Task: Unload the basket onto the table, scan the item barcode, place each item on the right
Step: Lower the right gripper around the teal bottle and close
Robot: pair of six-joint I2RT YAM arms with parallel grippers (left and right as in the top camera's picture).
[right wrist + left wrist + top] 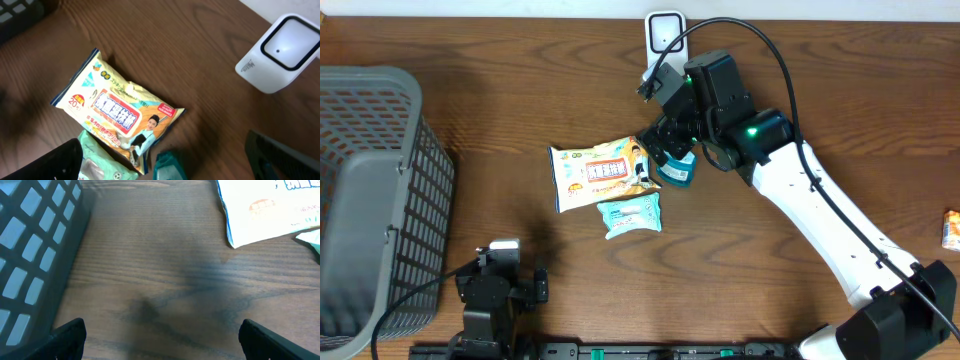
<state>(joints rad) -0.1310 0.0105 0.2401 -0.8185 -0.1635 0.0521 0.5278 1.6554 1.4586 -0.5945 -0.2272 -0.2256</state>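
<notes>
The item I took for the one to scan, a yellow-and-white snack packet (600, 172), lay flat on the wooden table (790, 60) near its middle, printed face up; I could not make out a barcode on it. Just below it, touching or nearly so, lay a small pale-teal pack (630, 213), and at the packet's right end sat a darker teal pack (678, 172). The right gripper (170, 162) hung over that spot with its fingers spread wide and nothing clasped between them, the darker teal pack showing in the gap below. Beyond it, at the table's far edge, stood the white scanner (665, 33), well apart from the packet. The left gripper (160, 347) sat low at the near edge, likewise fully spread and empty, over bare wood. A grey mesh basket (370, 200) stood at the left, and a small orange item (951, 228) lay at the far right edge.
</notes>
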